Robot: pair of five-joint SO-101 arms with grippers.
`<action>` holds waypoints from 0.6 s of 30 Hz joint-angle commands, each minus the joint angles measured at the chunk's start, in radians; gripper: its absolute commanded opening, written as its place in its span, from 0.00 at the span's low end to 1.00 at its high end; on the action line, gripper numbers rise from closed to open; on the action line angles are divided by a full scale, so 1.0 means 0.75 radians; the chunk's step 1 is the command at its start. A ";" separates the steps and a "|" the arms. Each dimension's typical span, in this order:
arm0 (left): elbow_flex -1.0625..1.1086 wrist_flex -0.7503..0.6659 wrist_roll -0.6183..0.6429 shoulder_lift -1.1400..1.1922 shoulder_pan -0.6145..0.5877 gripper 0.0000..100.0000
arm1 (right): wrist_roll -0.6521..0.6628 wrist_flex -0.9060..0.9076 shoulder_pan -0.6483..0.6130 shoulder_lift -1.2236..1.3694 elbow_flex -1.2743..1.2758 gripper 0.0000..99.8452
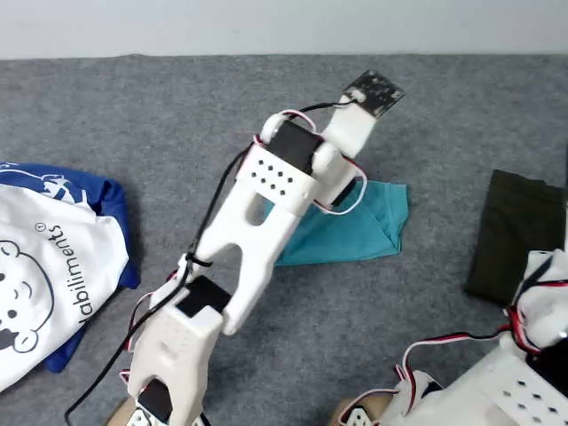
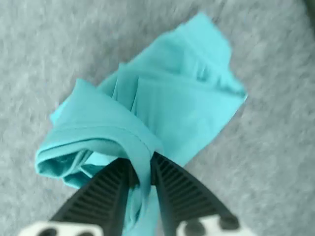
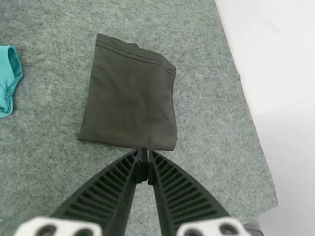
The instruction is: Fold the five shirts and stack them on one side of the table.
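Bare table (image 1: 133, 106) is lying open along the far edge; a gap is separating teal shirt (image 1: 364, 226) and dark shirt (image 1: 519, 235), while the left arm (image 1: 266, 222) is blocking the centre.

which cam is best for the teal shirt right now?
Left wrist view: the teal shirt sits close up, folds plain, a bunched fold pinched in the left gripper. In the high view the left arm covers part of the shirt. The right wrist view catches one edge.

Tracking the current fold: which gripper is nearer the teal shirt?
Left. The left gripper is shut on the teal shirt; the right gripper is at the dark shirt's edge, well apart.
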 commanded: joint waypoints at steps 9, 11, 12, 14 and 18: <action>-0.294 0.008 0.088 0.215 0.082 0.01 | 0.012 0.052 -0.003 -0.021 0.000 0.01; -0.343 0.006 0.086 0.274 0.082 0.01 | 0.012 0.052 -0.003 -0.021 0.000 0.01; -0.371 0.006 0.086 0.305 0.082 0.02 | 0.012 0.052 -0.003 -0.021 0.000 0.01; -0.441 0.006 0.090 0.360 0.082 0.06 | 0.012 0.052 -0.003 -0.021 0.000 0.01; -0.605 0.006 0.217 0.428 0.059 0.17 | 0.012 0.054 -0.003 -0.021 0.000 0.01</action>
